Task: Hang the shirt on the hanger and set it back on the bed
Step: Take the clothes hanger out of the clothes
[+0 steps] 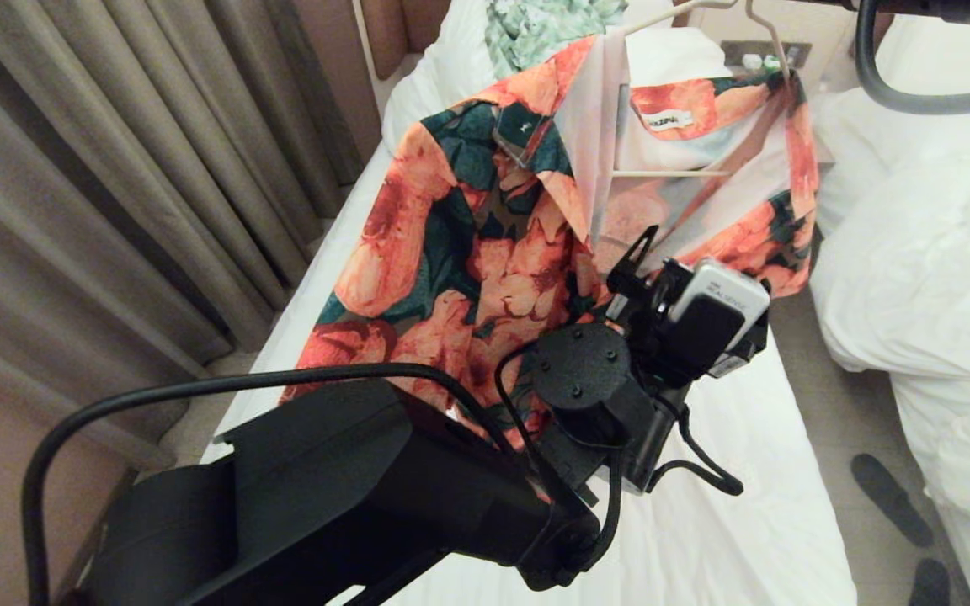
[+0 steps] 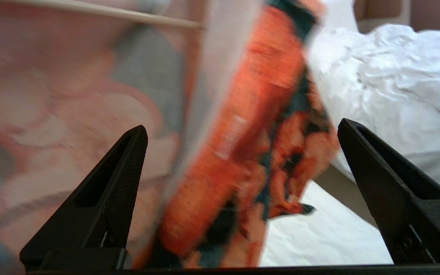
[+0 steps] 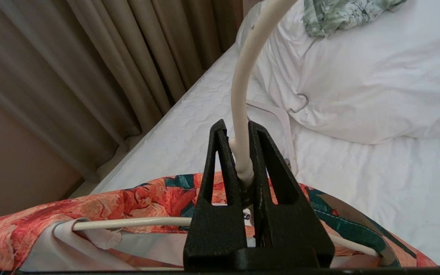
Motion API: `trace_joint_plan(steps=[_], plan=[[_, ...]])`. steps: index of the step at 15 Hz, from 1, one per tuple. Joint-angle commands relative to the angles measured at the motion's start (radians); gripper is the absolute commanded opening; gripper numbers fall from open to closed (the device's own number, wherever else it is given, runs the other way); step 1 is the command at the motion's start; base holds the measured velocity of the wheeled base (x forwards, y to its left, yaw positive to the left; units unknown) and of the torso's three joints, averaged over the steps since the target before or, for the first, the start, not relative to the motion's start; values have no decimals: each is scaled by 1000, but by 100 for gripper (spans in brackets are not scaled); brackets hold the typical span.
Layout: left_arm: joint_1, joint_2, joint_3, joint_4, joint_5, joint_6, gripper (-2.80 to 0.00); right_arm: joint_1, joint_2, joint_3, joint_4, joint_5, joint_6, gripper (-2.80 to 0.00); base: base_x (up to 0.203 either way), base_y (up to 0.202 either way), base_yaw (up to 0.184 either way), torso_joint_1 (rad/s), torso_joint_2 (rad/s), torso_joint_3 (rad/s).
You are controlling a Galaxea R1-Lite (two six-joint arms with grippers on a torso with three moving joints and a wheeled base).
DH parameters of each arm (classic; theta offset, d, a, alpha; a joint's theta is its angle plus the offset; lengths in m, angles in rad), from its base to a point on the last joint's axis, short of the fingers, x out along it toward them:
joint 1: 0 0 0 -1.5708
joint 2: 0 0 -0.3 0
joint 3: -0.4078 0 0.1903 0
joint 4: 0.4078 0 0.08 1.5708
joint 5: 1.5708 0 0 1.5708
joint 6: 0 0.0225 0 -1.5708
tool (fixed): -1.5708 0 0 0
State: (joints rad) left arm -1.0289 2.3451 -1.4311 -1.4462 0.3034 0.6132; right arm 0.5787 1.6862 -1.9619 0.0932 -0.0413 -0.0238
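The shirt (image 1: 468, 244), orange flowers on dark green, hangs open-fronted from the cream hanger (image 1: 670, 174) above the bed (image 1: 729, 505). Its white neck label shows under the collar. My right gripper (image 3: 237, 128) is shut on the hanger's neck (image 3: 243, 168), just below the long curved hook, and the shirt (image 3: 128, 202) drapes beneath it. My left gripper (image 1: 662, 261) sits low at the shirt's front opening, fingers spread. In the left wrist view the left gripper (image 2: 243, 128) is open, with a loose front edge of the shirt (image 2: 243, 152) hanging between the fingers, gripped by neither.
A pale green garment (image 1: 544, 25) lies on the pillow (image 3: 357, 84) at the bed's head. A thicker hanger (image 3: 281, 118) rests beside the pillow. Curtains (image 1: 114, 168) line the left side. A second bed with a puffy duvet (image 1: 940, 252) stands to the right, with dark slippers (image 1: 889, 497) on the floor between.
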Motion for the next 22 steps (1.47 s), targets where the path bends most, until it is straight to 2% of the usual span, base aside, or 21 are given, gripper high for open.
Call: trace_joint_plan(steps=[1,11,16,20,22], plan=[[6,0,-9,-11,3,3,-280,0,0,0,0,0,-1,-280,0,0,0,0,0,0],[21,-13,-6,-13,7,3,-280,-13,1,0,-1,0,-1,-280,0,0,0,0,0,0],[-7,-6,6,-16,47,3,-280,-26,-4,-2,-6,14,-1,-280,0,0,0,0,0,0],[-19,14,-55,29,46,4,-280,-23,-10,3,8,14,6,-280,0,0,0,0,0,0],[-32,15,-89,59,46,5,-280,-14,-15,1,37,23,44,-280,0,0,0,0,0,0]])
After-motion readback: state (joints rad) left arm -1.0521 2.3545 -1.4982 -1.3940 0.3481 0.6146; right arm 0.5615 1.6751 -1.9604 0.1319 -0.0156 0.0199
